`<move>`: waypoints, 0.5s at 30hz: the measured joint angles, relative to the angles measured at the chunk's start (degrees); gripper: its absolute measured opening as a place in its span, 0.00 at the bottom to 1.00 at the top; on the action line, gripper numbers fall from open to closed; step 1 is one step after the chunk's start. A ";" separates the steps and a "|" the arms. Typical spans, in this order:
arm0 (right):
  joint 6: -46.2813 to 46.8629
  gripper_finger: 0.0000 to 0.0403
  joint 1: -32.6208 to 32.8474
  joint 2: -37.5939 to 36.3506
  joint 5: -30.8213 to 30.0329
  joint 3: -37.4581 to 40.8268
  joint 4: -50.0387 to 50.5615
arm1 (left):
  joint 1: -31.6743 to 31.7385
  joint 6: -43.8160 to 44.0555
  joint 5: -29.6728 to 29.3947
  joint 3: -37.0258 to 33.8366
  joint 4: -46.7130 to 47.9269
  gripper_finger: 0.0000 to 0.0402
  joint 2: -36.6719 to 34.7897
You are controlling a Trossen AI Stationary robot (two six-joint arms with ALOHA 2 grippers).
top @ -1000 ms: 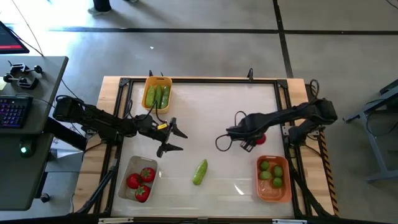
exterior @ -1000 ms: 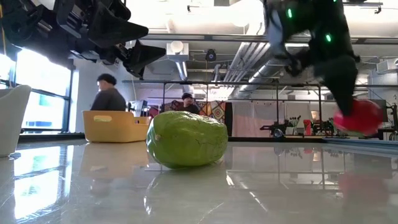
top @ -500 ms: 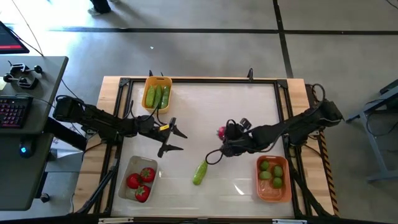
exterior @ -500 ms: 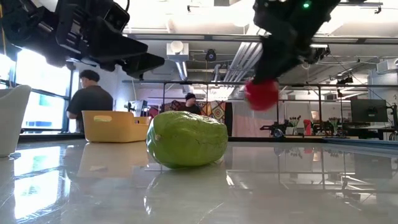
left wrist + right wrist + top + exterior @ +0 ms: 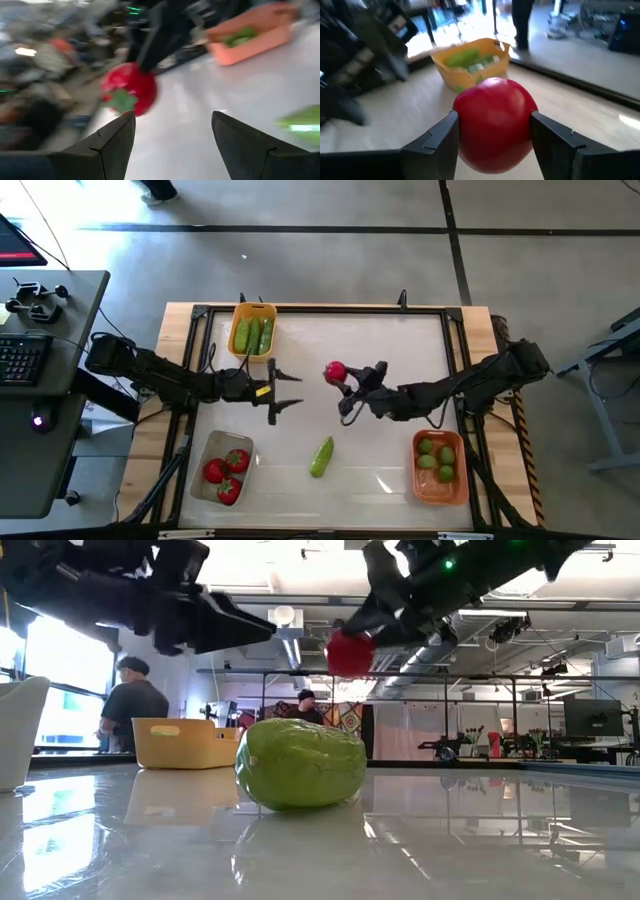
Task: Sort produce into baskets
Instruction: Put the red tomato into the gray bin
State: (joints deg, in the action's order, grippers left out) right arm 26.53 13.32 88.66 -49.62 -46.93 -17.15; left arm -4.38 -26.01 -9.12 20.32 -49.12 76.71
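Observation:
My right gripper [image 5: 341,376] is shut on a round red tomato [image 5: 335,371] in the air over the middle of the table. My left gripper [image 5: 292,390] stands open just left of it, pointing at the tomato [image 5: 131,89], nothing between its fingers. A green cucumber [image 5: 321,457] lies on its side on the table near the front. The yellow basket [image 5: 252,330] at the far left holds cucumbers. The clear basket [image 5: 222,468] at the near left holds tomatoes. The orange basket [image 5: 440,467] at the near right holds limes. My right gripper pinches the tomato between its two fingers [image 5: 436,140], one on each of its opposite sides [image 5: 465,117]. The fingers come nearly level from the table's right side. The tomato [image 5: 349,650] is lifted clear, well above the table top.
Bare table lies between the baskets, around the lone cucumber [image 5: 300,764]. The table's black frame [image 5: 320,308] runs along its edges. People stand in the room beyond the far edge [image 5: 130,700].
My right gripper has carried the tomato from the table's right side toward the left and the far edge, raising it, and has tipped from pointing down to nearly level. My left gripper has rolled about its own line while shifting slightly toward the far edge.

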 joint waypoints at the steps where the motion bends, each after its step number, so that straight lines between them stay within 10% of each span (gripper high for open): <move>1: -1.42 0.49 -0.24 0.00 0.13 1.23 -4.60 | -0.62 -1.79 -3.44 0.00 -1.03 0.62 0.00; 6: -8.77 0.49 -0.96 0.00 2.11 7.64 -28.57 | -3.60 -7.31 -15.36 0.09 -5.55 0.63 -0.01; 15: -12.14 0.49 -0.92 0.32 9.05 12.95 -51.20 | -6.57 -10.69 -19.78 3.64 -7.85 0.78 0.00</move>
State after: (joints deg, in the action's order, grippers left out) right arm 14.39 12.40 88.98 -40.56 -33.98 -68.36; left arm -10.95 -36.69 -28.89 23.95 -56.97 76.71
